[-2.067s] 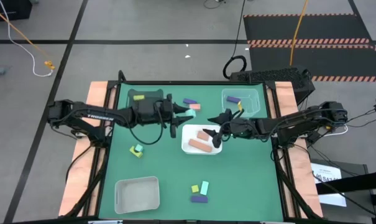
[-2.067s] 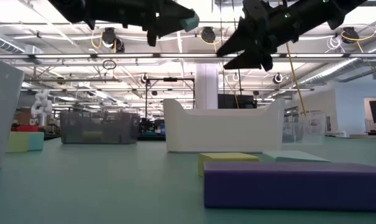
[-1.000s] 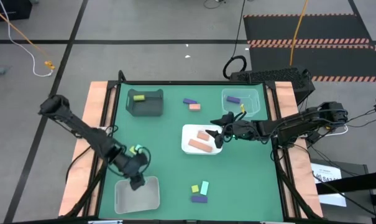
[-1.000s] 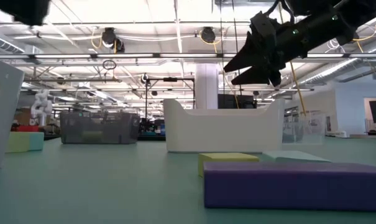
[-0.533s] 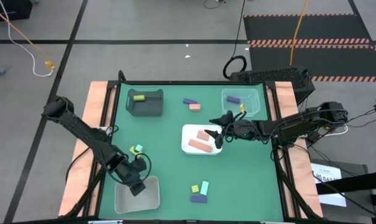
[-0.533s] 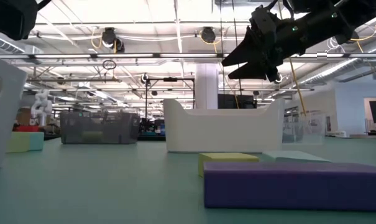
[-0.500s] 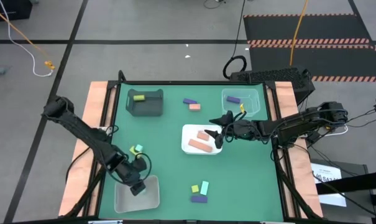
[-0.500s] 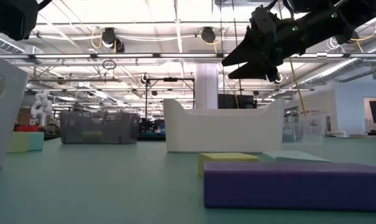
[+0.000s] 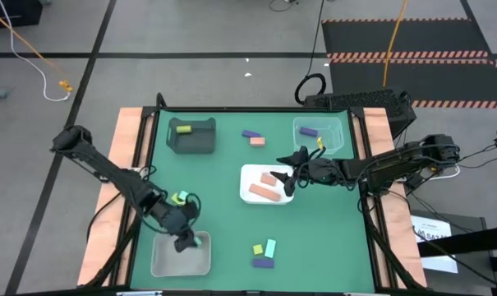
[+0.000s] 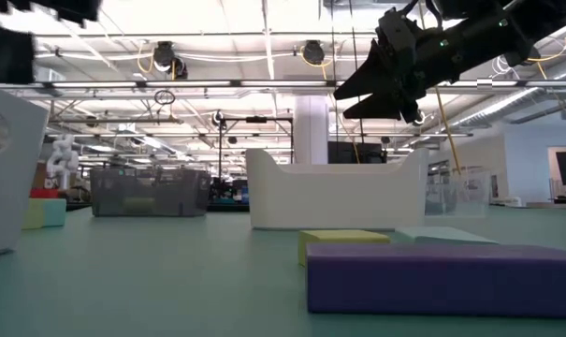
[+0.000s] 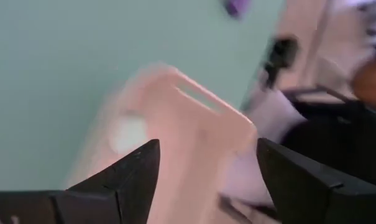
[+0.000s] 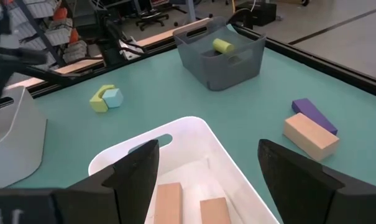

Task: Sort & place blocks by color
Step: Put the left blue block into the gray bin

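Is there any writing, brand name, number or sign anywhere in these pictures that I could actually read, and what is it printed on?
None can be read for certain.
Left arm: no lettering legible.
White sheet beside the table's right edge: dark print, too small to read.
Blocks and trays: no markings show.

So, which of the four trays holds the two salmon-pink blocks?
The white tray in the middle of the table, below the right gripper. Two salmon-pink blocks lie inside it; the dark grey tray holds one yellow block.
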`<move>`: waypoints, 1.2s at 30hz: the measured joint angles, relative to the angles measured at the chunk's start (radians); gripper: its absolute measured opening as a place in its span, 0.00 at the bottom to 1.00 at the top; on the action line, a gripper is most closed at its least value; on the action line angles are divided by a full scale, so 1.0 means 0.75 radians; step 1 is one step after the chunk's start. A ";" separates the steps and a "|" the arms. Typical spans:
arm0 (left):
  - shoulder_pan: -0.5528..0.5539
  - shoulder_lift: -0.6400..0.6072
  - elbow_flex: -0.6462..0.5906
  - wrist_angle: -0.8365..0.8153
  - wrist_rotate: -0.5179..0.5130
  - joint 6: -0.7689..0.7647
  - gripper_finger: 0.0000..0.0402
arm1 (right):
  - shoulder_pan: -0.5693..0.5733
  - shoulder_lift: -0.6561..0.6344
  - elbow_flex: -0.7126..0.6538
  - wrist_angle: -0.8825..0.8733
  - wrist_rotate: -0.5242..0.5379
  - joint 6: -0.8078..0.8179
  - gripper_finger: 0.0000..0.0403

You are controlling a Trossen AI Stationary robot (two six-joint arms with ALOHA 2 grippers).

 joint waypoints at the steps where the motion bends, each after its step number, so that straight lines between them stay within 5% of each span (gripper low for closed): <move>1: 0.021 -0.007 0.000 -0.032 -0.042 0.035 0.65 | 0.000 0.000 0.000 0.000 0.000 0.000 0.66; 6: 0.154 -0.012 0.000 -0.341 -0.251 0.125 0.61 | 0.000 0.000 0.000 0.000 0.000 0.000 0.66; 13: 0.298 -0.008 -0.002 -0.806 -0.372 0.127 0.58 | -0.001 0.000 0.000 -0.001 0.000 0.000 0.66; 36: 0.376 0.009 -0.268 -0.496 -0.353 0.119 0.58 | -0.001 0.000 0.001 -0.001 0.000 -0.055 0.66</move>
